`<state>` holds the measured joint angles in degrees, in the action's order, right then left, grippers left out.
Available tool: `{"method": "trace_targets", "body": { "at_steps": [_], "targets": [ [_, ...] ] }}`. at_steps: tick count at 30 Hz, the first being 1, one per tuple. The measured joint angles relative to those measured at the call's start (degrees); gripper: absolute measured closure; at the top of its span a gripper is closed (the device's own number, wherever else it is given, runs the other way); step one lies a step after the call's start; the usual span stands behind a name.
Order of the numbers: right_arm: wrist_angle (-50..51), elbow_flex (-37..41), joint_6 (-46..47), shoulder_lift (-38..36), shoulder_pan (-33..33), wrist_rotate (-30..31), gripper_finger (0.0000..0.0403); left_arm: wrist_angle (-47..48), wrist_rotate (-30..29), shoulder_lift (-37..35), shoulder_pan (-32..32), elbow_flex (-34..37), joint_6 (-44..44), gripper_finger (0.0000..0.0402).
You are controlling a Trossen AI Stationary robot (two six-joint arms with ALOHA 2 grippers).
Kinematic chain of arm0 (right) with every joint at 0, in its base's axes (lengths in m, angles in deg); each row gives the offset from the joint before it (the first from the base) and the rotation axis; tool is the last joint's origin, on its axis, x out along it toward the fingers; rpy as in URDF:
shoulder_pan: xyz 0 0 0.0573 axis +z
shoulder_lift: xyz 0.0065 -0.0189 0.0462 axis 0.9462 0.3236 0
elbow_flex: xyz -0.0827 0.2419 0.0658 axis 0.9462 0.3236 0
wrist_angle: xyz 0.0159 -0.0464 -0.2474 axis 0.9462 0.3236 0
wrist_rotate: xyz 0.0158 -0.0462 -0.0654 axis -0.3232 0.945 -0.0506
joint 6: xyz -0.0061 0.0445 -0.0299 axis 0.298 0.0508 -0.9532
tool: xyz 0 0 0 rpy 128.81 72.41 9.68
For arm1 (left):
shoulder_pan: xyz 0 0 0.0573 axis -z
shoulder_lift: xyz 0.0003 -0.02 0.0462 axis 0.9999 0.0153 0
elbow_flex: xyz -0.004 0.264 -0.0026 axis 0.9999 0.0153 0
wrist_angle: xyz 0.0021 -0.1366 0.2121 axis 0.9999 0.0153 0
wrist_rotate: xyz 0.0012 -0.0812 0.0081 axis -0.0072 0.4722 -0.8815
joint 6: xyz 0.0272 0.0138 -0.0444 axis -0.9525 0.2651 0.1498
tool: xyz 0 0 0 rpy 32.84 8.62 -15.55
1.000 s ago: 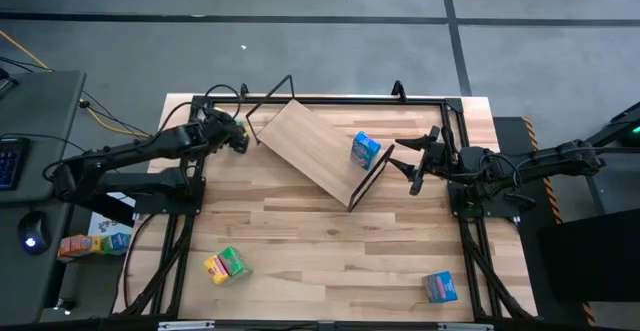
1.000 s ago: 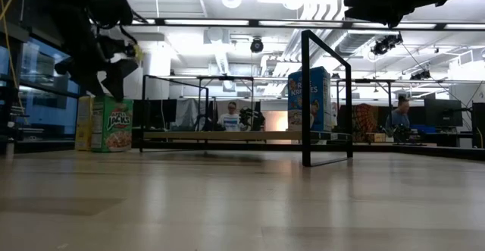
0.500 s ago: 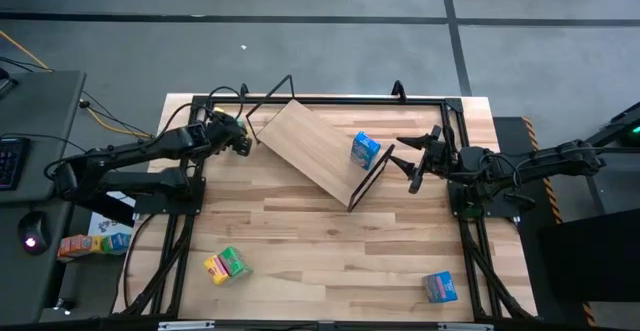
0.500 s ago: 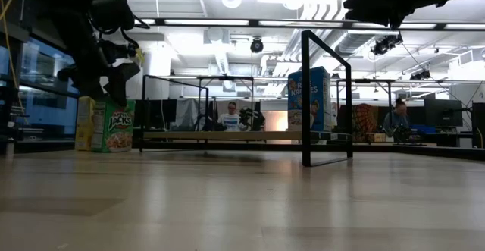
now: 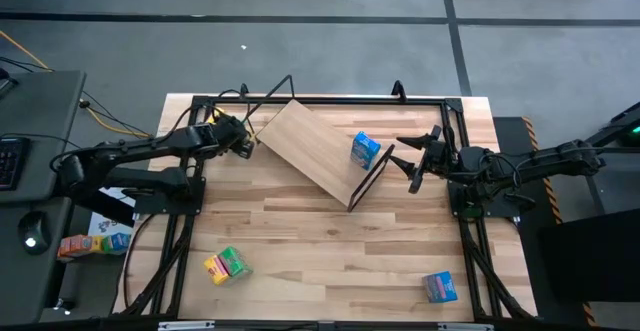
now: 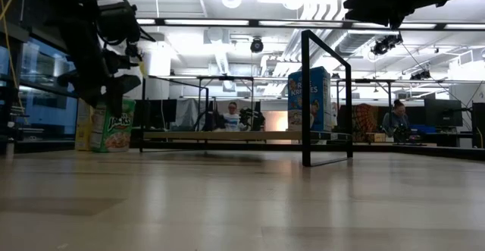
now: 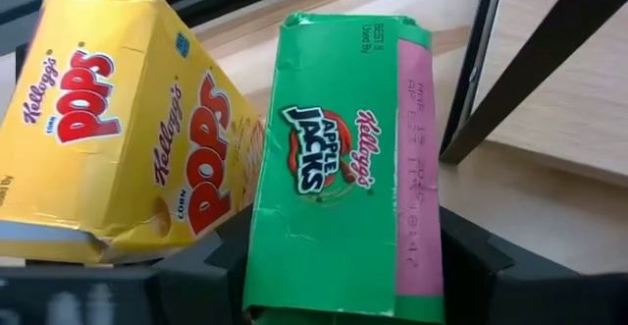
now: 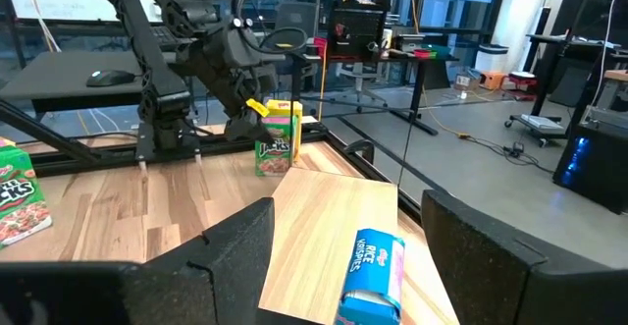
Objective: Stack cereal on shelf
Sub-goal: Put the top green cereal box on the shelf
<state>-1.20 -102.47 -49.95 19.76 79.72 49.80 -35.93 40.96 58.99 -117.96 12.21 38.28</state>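
My left gripper (image 5: 240, 138) is at the far left of the table, by the shelf's (image 5: 315, 151) left end, shut on a green cereal box (image 7: 334, 168). A yellow box (image 7: 128, 138) stands against that green box. The shelf is a light wood board on black wire legs, lying skewed across the far half of the table. A blue box (image 5: 365, 151) stands on it. My right gripper (image 5: 414, 167) hovers open just off the shelf's right end, holding nothing. Another green and yellow pair (image 5: 225, 264) and a second blue box (image 5: 440, 287) rest on the table near its near edge. My left gripper pinches the green box between its two fingers, one finger (image 7: 221, 271) on each long side of the box (image 7: 294, 286). It comes in slanting down from the table's left. In the low view the green box (image 6: 114, 130) leans slightly, its base on the table.
The table's black frame (image 5: 320, 99) runs along the far edge and both sides. The shelf's wire leg (image 6: 326, 99) stands upright in the low view. Bare wood (image 5: 330, 241) lies between the shelf and the near boxes. People sit in the room behind.
My left gripper has sunk lower and crept a little toward the shelf, down around the green box. That box stood upright a second ago and now leans slightly. My right arm has kept still.
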Motion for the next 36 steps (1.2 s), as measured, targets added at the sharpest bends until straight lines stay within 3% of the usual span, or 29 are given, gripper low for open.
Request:
{"method": "trace_targets", "body": {
  "at_steps": [8, 21, 26, 29, 36],
  "targets": [
    [0.00, 0.00, -0.01, 0.00, 0.01, -0.02, 0.0153, 0.78, 0.87, -4.67, -0.01, 0.00, -0.50, 0.0263],
    [0.11, 0.00, -0.02, 0.00, 0.01, 0.04, 0.0153, 8.83, 19.34, -16.40, 0.81, -1.53, 0.19, 0.0274],
    [0.07, 0.00, -0.01, 0.00, 0.01, 0.10, 0.0153, 10.80, 22.77, -17.13, 3.47, -2.43, 1.90, 0.0274],
    [0.07, 0.00, -0.01, 0.00, 0.00, 0.33, 0.0153, 8.02, 26.61, -16.90, 5.86, -2.43, 1.95, 0.0275],
    [0.01, 0.00, -0.01, -0.02, 0.01, 0.38, 0.0153, -14.38, 30.17, -13.49, 12.28, -2.43, -1.46, 0.0275]
  ]
}}
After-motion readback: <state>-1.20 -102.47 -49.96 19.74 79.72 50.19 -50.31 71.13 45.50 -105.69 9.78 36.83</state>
